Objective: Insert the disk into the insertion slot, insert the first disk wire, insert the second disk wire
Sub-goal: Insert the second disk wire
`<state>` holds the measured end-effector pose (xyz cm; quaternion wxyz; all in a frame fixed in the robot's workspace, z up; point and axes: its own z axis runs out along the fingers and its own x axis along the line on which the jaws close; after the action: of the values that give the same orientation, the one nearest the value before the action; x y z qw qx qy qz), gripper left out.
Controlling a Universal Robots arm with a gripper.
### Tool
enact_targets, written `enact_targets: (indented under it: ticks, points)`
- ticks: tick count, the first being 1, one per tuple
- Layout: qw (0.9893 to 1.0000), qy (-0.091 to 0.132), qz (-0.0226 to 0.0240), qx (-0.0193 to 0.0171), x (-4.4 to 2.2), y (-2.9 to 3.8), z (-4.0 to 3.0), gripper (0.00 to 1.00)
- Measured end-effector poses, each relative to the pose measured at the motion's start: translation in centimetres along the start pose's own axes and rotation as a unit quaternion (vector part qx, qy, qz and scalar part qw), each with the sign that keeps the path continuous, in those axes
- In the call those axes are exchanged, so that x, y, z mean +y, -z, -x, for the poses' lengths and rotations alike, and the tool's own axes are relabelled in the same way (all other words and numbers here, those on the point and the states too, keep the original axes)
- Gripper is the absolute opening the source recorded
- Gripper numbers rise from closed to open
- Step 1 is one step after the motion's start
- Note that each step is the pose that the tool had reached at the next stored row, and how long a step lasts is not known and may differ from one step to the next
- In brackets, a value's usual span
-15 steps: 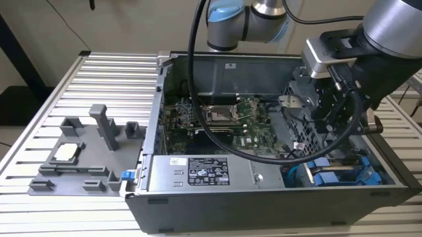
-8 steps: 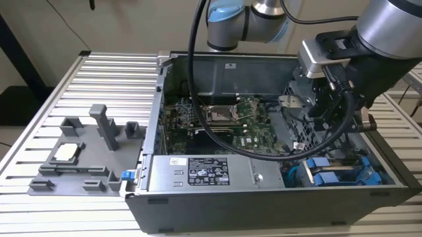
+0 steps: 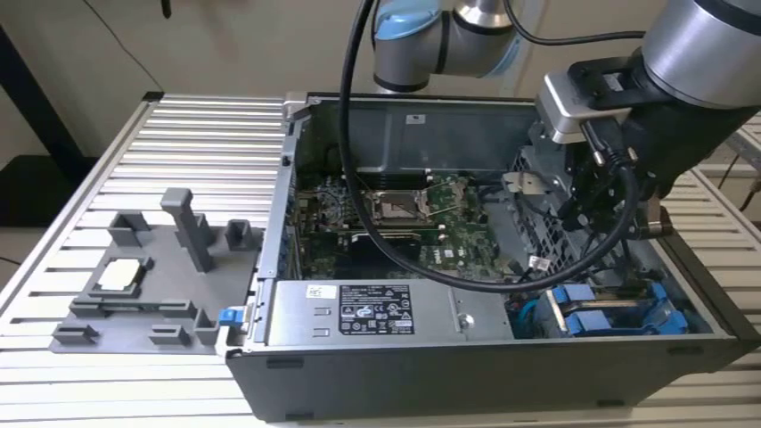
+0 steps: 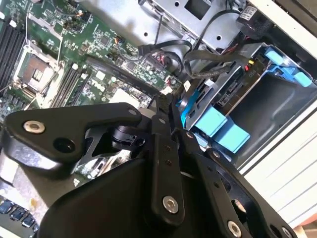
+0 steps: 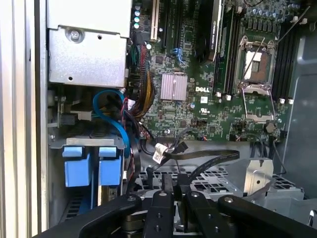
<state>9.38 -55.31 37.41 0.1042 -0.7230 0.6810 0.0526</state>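
1. My gripper (image 4: 166, 106) hangs inside the open computer case (image 3: 356, 392), over the corner nearest the exterior view's right, just above the drive cage. In the second wrist view the black fingers (image 4: 159, 148) look drawn close together. Whether they pinch anything at the tips I cannot tell.

2. The disk (image 3: 612, 312) sits down in the insertion slot (image 5: 74, 142), its blue carrier tabs (image 5: 91, 166) facing up and out. It looks seated, judging by how level the tabs lie with the cage edge.

3. A flat black cable (image 5: 208, 156) runs loose across the perforated metal cage (image 5: 213, 181) right by my fingertips. A blue cable (image 5: 116, 121) loops beside the slot. I judge I am here for the wiring, not the disk.

4. The grey parts tray (image 3: 143, 285) sits well apart on the slatted table (image 3: 71, 178), on the exterior view's left.
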Motion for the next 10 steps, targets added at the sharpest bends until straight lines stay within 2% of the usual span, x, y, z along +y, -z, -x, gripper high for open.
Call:
enact_targets:
  ticks: [3, 5, 10]
  points:
    - [1.0000, 0.000, 0.0000, 0.0000, 0.00, 0.00, 0.00, 0.16]
    - [1.0000, 0.000, 0.0001, 0.0015, -0.01, -0.03, 0.00, 0.16]
    - [0.9998, 0.001, 0.0012, 0.0174, -0.28, 0.02, -0.24, 0.16]
